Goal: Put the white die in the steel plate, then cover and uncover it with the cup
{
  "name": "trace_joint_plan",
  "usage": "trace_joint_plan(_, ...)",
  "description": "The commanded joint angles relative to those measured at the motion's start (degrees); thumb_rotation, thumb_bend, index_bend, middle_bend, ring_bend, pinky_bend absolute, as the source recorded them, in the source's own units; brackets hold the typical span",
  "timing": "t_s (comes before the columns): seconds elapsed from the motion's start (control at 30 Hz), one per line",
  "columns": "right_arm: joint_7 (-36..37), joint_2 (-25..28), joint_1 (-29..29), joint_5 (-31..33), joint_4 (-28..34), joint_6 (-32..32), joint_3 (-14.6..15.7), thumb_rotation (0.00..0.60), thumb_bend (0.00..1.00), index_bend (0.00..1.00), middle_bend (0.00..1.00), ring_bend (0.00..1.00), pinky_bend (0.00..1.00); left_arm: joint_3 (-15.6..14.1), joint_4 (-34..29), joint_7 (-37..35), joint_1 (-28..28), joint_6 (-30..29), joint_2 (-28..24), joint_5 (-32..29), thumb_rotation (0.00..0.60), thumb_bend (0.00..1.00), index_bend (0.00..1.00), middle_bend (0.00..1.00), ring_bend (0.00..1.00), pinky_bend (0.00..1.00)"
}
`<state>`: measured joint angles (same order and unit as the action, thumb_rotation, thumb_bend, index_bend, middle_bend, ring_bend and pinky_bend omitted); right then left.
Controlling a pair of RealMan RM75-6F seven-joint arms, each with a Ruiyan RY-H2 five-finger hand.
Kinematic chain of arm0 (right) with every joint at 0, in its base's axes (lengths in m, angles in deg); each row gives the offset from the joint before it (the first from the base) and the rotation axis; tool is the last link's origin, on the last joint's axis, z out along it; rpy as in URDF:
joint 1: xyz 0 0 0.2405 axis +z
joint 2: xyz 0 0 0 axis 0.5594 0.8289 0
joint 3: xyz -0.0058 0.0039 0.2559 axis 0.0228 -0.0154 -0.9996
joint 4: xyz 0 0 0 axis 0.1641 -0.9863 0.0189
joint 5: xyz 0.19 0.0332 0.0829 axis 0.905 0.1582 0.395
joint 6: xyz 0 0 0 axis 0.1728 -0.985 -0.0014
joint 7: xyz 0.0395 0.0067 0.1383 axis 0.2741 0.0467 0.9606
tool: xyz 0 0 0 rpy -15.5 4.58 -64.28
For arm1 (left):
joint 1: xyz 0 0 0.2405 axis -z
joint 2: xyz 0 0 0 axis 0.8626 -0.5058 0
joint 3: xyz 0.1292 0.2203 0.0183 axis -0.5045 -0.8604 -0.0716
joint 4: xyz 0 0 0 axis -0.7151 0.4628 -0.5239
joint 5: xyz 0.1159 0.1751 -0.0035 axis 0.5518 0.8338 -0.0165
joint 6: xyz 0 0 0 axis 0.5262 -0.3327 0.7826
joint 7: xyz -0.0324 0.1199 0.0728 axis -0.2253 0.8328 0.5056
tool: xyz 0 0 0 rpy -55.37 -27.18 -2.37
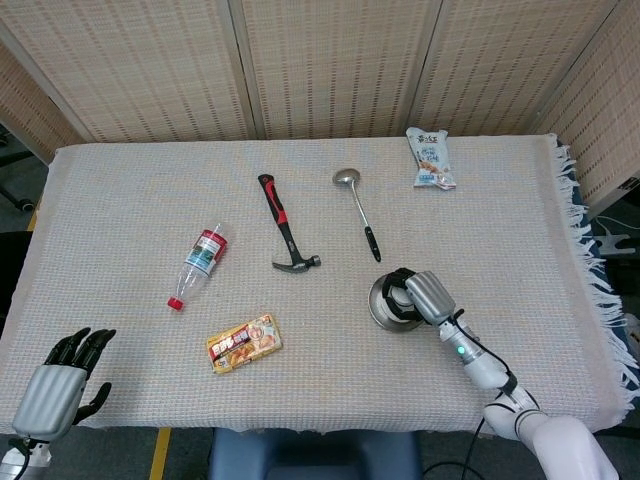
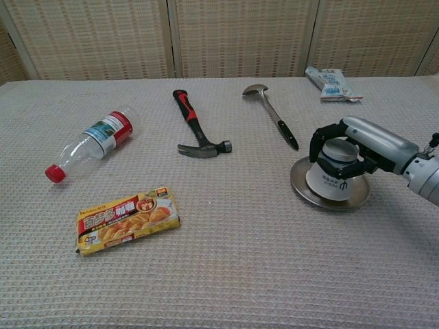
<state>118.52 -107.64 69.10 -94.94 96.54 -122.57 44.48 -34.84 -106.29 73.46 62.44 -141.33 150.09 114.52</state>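
The table (image 1: 130, 170) carries a pale woven cloth with a fringe along its right edge. A slatted screen (image 1: 320, 60) stands behind it.

The right hand (image 2: 357, 147) reaches in from the right and grips the cup (image 2: 336, 175) from the side, fingers curled round its upper part. The cup is inverted, mouth down, inside the plate (image 2: 302, 188), and its rim appears to rest on the plate floor. In the head view the same hand (image 1: 420, 295) hides most of the cup, and only the left part of the plate (image 1: 378, 305) shows.

The die is not visible in either view; whether it lies under the cup cannot be told.

The left hand (image 1: 60, 385) sits at the near left corner of the table, well apart from all objects. It holds nothing, and its dark fingers (image 1: 80, 345) are extended and slightly apart.

Other items, in descending size:
- Hammer (image 2: 192, 123), red and black handle, head towards the near side, centre of the table.
- Bottle (image 2: 96, 140), clear, lying on its side, red cap towards the near left.
- Ladle (image 2: 271, 113), bowl at the far end, handle tip near the plate but not touching it.
- Food box (image 2: 127, 219), yellow, flat, near side, left of centre.
- Snack packet (image 2: 330, 83), white and blue, far right.
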Motion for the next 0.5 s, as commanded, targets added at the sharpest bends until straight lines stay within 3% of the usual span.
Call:
trace_joint_plan(0.03,-15.1,-0.9,-0.4,-0.3,-4.9,-1.9,0.0,0.6,0.44,0.53,0.48,0.37,0.66,0.0,0.0,-0.3,0.0,0.1,0.0,0.0,0.6,0.35,0.11,0.14,0.09,0.18)
trace_joint_plan(0.23,-18.2,-2.1,-0.5,-0.1,-8.3,-2.4,-0.2,0.6,0.44,0.53,0.48,0.37,0.66,0.0,-0.1,0.1,0.0,0.1,0.0,-0.3,0.6,0.4,0.13,0.14,0.1,0.18)
trace_joint_plan(0.37,-21.3,-3.0,-0.7,-0.1,-10.3,-3.2,-0.2,0.6,0.44,0.52,0.48,0.37,0.66,0.0,-0.2,0.4,-0.1,0.0,-0.1,-0.1,0.6,0.51,0.13,0.15,0.1,0.18)
trace_joint_plan(0.5,-14.0,-2.0,-0.8,0.1,-6.2,-1.2,0.3,0.6,0.44,0.52,0.48,0.37,0.66,0.0,-0.4,0.7,0.0,0.3,-0.2,-0.5,0.6,0.59,0.13,0.15,0.1,0.18)
